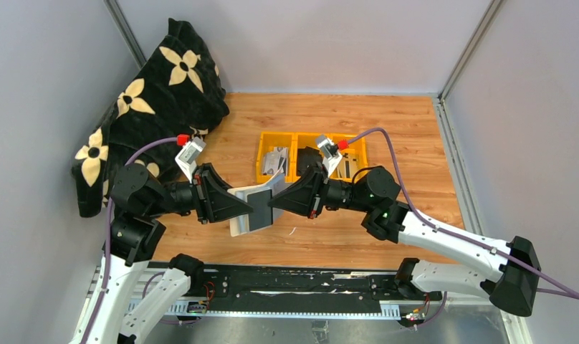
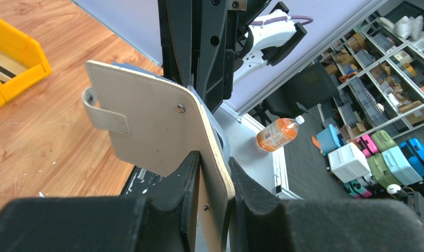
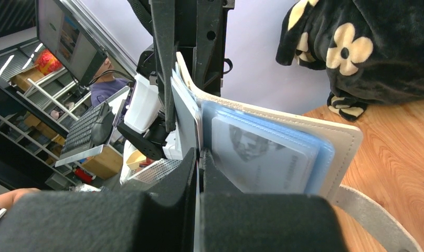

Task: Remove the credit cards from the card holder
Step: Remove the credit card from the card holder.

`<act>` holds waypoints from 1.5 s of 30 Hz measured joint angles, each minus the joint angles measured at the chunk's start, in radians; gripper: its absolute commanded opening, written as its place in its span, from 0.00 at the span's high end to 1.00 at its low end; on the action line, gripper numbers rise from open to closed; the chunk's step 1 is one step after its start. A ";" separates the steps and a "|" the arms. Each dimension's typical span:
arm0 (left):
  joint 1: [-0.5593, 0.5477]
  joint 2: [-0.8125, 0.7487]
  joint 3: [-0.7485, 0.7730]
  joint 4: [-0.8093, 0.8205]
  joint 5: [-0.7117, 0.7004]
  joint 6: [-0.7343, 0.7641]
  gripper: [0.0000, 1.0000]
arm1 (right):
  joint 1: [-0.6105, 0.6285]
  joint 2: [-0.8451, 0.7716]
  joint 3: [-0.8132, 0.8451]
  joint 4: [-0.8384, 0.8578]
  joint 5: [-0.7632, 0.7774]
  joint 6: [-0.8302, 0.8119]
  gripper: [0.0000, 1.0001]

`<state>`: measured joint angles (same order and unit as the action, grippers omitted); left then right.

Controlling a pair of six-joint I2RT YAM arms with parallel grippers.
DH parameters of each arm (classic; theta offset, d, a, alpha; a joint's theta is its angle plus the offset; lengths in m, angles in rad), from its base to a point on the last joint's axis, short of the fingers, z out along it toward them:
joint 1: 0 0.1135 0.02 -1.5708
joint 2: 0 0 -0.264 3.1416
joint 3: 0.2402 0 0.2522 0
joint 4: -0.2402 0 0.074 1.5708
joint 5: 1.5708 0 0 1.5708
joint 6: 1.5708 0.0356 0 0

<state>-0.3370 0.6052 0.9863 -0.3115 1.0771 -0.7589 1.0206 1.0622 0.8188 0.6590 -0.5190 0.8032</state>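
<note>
The card holder (image 1: 252, 206) hangs open above the table between my two grippers, beige outside and silvery inside. My left gripper (image 1: 235, 206) is shut on its beige cover (image 2: 147, 123); the jaws (image 2: 215, 157) pinch the cover's edge. My right gripper (image 1: 274, 201) is shut (image 3: 199, 153) on the edge of a thin grey-white credit card (image 3: 186, 118) at the holder's inner leaves. Another card (image 3: 260, 157) sits inside a pale blue sleeve. The beige cover (image 3: 347, 139) shows behind it.
Two yellow bins (image 1: 264, 153) (image 1: 359, 152) stand just behind the grippers; the left one holds grey cards (image 1: 275, 162), and a black item (image 1: 309, 158) sits in the right one. A black flowered cloth (image 1: 158, 93) lies at the back left. Grey walls enclose the table.
</note>
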 measured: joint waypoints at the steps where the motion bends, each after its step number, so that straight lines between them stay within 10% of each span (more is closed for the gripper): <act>1: 0.000 -0.001 0.000 0.002 0.000 -0.003 0.83 | 0.000 -0.008 -0.007 0.003 0.005 0.003 1.00; 13: 0.000 -0.002 0.000 0.004 -0.011 -0.015 0.97 | -0.002 -0.039 -0.048 0.061 0.016 0.039 1.00; 20: -0.001 0.005 0.000 0.003 -0.013 -0.007 1.00 | -0.013 -0.037 -0.059 0.093 0.003 0.061 0.75; 28: -0.001 0.006 0.002 -0.034 -0.027 0.030 1.00 | -0.027 0.034 -0.045 0.151 -0.061 0.119 0.99; 45: -0.006 0.018 0.012 -0.037 0.015 0.042 0.88 | -0.034 -0.017 -0.062 0.113 -0.058 0.102 1.00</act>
<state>-0.3435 0.6235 0.9985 -0.3481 1.0924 -0.7166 0.9871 1.0451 0.7570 0.7723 -0.5766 0.9054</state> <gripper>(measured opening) 0.146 0.012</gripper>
